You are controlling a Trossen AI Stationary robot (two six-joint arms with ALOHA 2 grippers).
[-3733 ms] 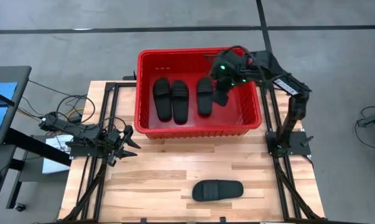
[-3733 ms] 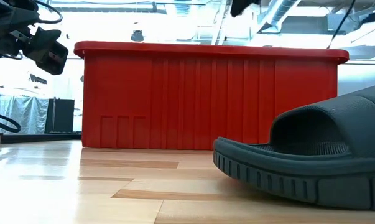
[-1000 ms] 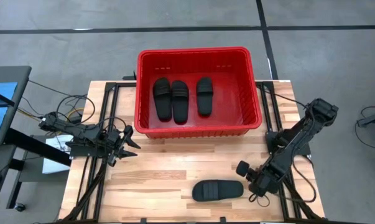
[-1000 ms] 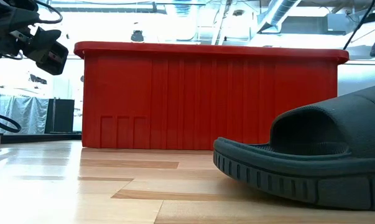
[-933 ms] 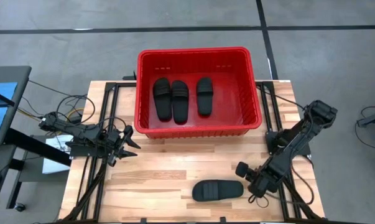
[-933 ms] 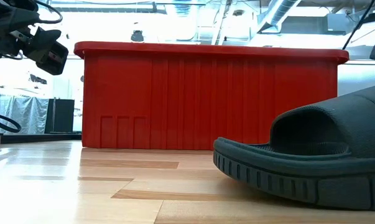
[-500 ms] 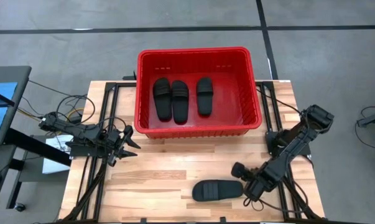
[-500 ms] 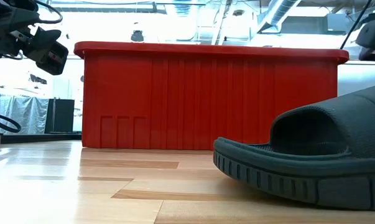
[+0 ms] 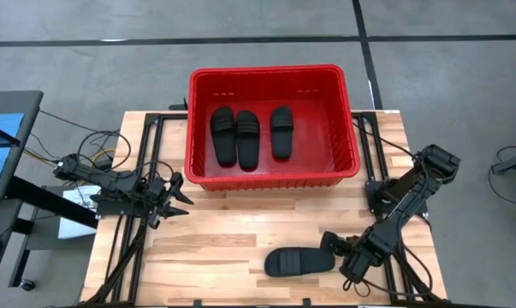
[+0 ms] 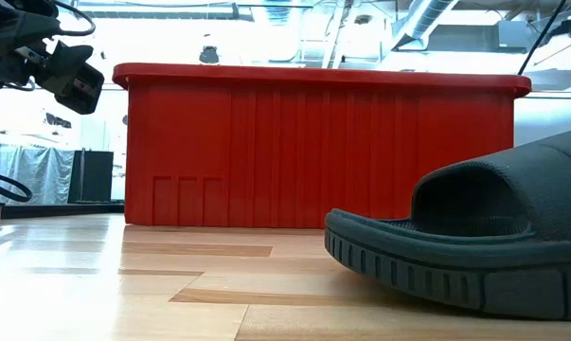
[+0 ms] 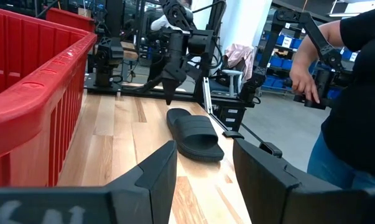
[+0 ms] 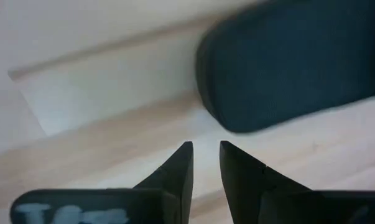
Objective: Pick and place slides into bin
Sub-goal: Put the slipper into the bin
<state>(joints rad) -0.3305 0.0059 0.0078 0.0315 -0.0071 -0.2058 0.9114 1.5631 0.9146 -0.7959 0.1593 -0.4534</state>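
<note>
Right gripper (image 9: 329,242), at about five o'clock on the table (image 9: 215,248) in the overhead view, sits low just beside one end of the last loose slide (image 9: 299,261); its own wrist camera shows the two fingers (image 12: 175,167) standing a little apart, holding nothing, with the sandal's rounded end just ahead of the tips. The left gripper (image 9: 178,198) waits at nine o'clock on the table, its jaws spread and empty, pointing across the table past the front of the bin (image 9: 273,74). Progress, as judged from the present layout: three parts in four complete. Three slides lie flat and roughly parallel on the bin floor, two side by side (image 9: 235,135) toward the ten o'clock portion and one (image 9: 281,131) near the centre, apart from the pair. The fourth slide rests sole-down on the wood at six o'clock, well apart from the bin, filling the near foreground of the table-level view (image 10: 474,242). Remaining work appears to be a single grasp, carry and release. Count: four black slides, one red bin, two arms. A person (image 11: 355,93) stands in the room beyond the table.
</note>
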